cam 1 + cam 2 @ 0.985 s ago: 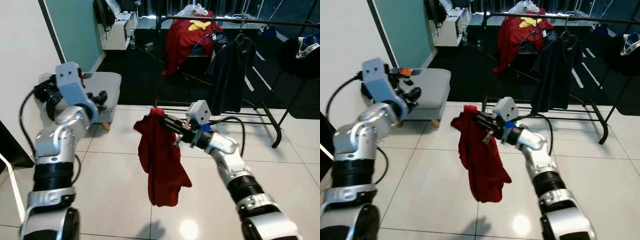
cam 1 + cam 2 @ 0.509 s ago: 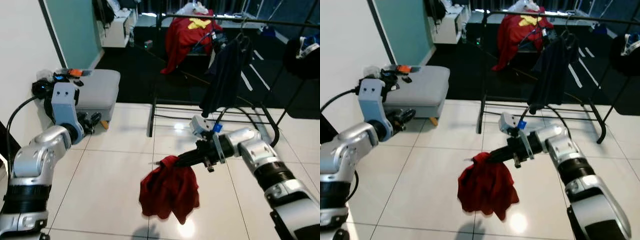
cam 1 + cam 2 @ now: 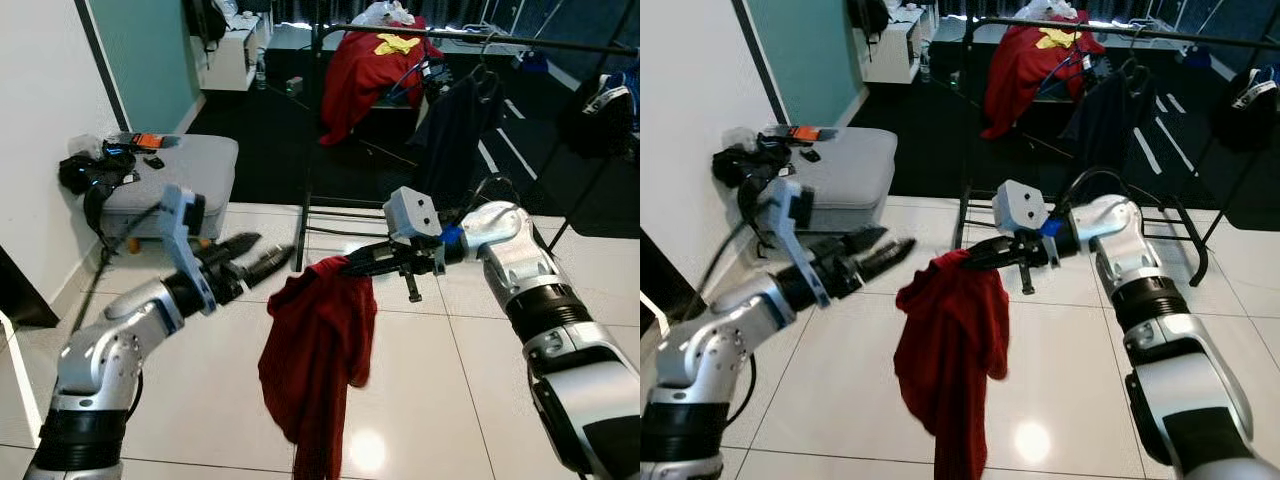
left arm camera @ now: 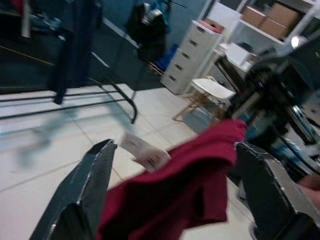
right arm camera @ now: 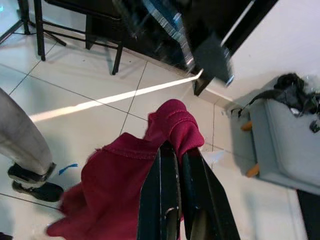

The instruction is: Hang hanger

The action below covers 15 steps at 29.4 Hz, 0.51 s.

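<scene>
In the left eye view, the right gripper (image 3: 345,266) is pinching the top of a red garment (image 3: 315,365), which is hanging down over the white tiled floor (image 3: 450,380). The left gripper (image 3: 262,262) is reaching toward the garment from the robot's left, its fingers spread apart and pointing at the cloth without touching it. Behind them, a black clothes rack (image 3: 520,44) is carrying a dark garment (image 3: 455,130), and another red cloth with yellow on it is lying draped behind the rack. A grey stool (image 3: 180,170) is standing by the white wall, with dark cables and small items lying on its top.

In the left wrist view, the two dark fingers (image 4: 87,187) are standing wide apart with the red garment (image 4: 185,187) between them, and a white label (image 4: 145,152) is showing on the cloth.

In the right wrist view, the black fingers (image 5: 172,200) are pressing tight together on a fold of the red garment (image 5: 130,195). A person's grey trouser leg and shoe (image 5: 22,155) are standing on the tiles nearby.
</scene>
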{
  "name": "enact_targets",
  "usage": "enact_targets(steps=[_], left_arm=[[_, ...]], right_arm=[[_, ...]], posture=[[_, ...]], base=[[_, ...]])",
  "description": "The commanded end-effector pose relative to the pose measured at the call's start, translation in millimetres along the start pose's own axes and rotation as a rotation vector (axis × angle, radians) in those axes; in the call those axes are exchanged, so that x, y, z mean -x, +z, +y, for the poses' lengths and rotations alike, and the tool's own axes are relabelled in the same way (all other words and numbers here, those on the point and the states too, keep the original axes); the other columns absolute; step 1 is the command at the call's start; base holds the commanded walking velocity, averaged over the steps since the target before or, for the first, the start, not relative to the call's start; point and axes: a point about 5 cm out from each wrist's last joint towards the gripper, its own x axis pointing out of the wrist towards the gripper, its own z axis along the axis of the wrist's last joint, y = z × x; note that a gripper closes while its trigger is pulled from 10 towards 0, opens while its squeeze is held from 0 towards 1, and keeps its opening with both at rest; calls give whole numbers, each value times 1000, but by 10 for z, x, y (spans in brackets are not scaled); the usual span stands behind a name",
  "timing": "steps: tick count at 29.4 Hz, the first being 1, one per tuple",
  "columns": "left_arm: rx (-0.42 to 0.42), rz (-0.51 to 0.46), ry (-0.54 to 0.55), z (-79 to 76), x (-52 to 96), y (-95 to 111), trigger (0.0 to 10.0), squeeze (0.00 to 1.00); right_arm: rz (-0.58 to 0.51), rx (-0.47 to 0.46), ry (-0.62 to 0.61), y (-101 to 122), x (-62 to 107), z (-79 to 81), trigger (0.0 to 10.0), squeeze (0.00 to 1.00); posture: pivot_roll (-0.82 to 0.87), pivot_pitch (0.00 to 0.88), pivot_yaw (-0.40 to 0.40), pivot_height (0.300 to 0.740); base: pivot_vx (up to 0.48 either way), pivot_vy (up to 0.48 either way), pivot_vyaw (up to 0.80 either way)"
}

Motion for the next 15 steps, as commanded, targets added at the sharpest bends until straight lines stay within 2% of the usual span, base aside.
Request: enact_targets(steps=[1,2,4,9,15], left_arm=[[31,-3,-57,-40,-15,-88,10000,1000],[31,-3,-57,-40,-15,-88,10000,1000],[57,-13,-139,-113,-23,-74,10000,1000],[38,5,-173,-109,-5,-106,10000,1000],[-113,-65,-51,80,-29,-126,10000,992]], right_arm=[[-15,62,-26,101,47,-83,0,0],[-15,62,-26,101,47,-83,0,0],[-10,108,-63,128,95,-126,0,0],[-10,134,-82,155,137,-158,0,0],[-73,123,-92,235,197,-219,0,0]], posture=[[69,74,-25,740],[69,74,-25,740],[64,74,-24,740],[62,73,-25,740],[57,68,-33,740]], base=[[0,0,0],[0,0,0],[0,0,0],[0,0,0],[0,0,0]])
